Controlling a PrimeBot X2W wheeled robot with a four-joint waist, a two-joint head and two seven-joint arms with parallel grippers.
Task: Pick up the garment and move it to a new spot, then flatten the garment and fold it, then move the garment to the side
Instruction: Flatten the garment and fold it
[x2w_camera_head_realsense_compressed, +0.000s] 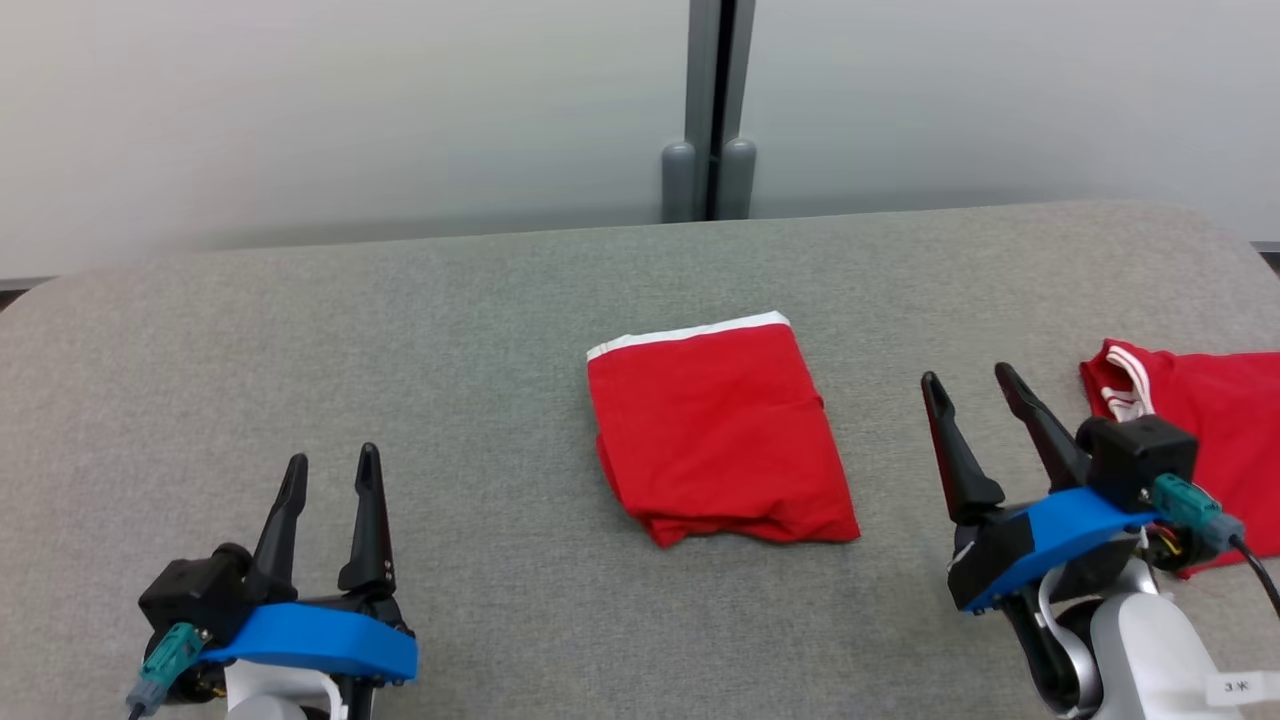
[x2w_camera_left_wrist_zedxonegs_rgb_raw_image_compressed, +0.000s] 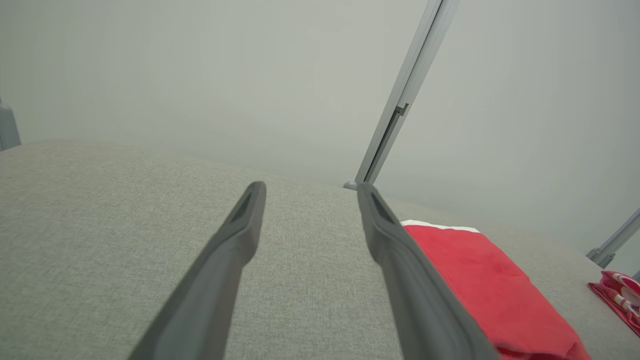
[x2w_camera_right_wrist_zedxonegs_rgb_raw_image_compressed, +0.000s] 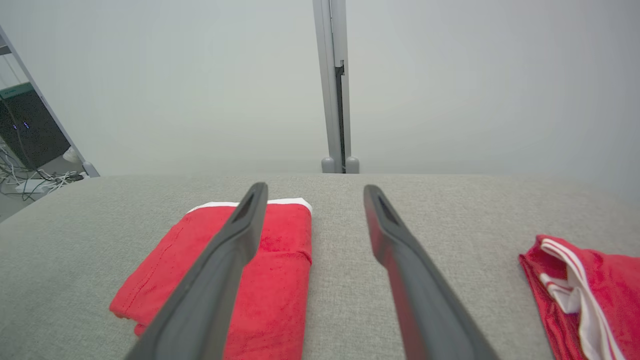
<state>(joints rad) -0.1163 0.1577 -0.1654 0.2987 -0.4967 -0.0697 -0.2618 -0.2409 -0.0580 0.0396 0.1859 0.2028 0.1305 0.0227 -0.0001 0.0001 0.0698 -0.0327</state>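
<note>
A red garment (x2w_camera_head_realsense_compressed: 717, 432) with a white edge lies folded into a neat rectangle at the middle of the grey table (x2w_camera_head_realsense_compressed: 450, 350). It also appears in the left wrist view (x2w_camera_left_wrist_zedxonegs_rgb_raw_image_compressed: 490, 285) and the right wrist view (x2w_camera_right_wrist_zedxonegs_rgb_raw_image_compressed: 272, 270). My right gripper (x2w_camera_head_realsense_compressed: 970, 385) stands open just to the right of it, a little above the table, nothing between its fingers. Its fingers (x2w_camera_right_wrist_zedxonegs_rgb_raw_image_compressed: 395, 240) frame bare table beside the cloth. My left gripper (x2w_camera_head_realsense_compressed: 333, 462) is open at the lower left, well away from the garment, fingers (x2w_camera_left_wrist_zedxonegs_rgb_raw_image_compressed: 245, 220) pointing across bare table.
A second red garment with white striped trim (x2w_camera_head_realsense_compressed: 1200, 420) lies at the table's right edge, partly behind my right wrist; it also shows in the right wrist view (x2w_camera_right_wrist_zedxonegs_rgb_raw_image_compressed: 590, 290). A pale wall with a grey post (x2w_camera_head_realsense_compressed: 712, 110) runs behind the table.
</note>
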